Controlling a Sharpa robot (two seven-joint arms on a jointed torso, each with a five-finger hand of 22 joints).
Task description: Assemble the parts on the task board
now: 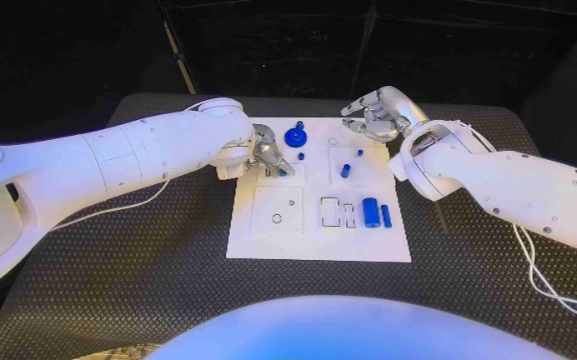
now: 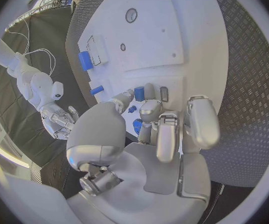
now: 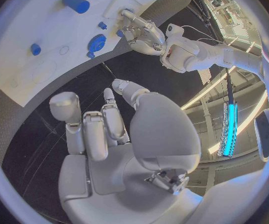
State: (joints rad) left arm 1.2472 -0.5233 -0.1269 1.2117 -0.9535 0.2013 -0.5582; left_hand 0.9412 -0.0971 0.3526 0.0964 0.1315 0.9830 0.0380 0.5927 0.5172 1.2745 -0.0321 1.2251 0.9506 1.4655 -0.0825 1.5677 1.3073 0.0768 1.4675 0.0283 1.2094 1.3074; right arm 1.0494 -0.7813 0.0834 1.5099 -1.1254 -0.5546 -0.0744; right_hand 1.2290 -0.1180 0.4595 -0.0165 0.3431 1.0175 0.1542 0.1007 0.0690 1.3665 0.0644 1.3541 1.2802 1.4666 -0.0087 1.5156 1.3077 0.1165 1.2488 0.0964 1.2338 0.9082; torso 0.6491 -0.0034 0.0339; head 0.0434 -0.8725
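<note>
The parts are small blue pieces on the white task board (image 1: 318,247), which lies in the middle of the black worktop (image 1: 144,285). A round blue gear (image 1: 296,137) sits near the board's 12 o'clock edge. A short blue peg (image 1: 345,170) stands close to the middle. A fat blue cylinder (image 1: 370,212) and a thin blue one (image 1: 386,215) lie side by side toward 4 o'clock.

They look hard, light and smooth, so they could slip or roll. I think the best hold is a soft pinch across the round sides, and by the knob for the gear.

The left hand (image 1: 267,160) is down on the board at about 10 o'clock. Its fingers are curled close around a small blue piece (image 2: 137,126). I cannot tell if it really holds it.

The right hand (image 1: 375,120) is up at about 1 o'clock. Its fingers are loosely apart and hold nothing.
</note>
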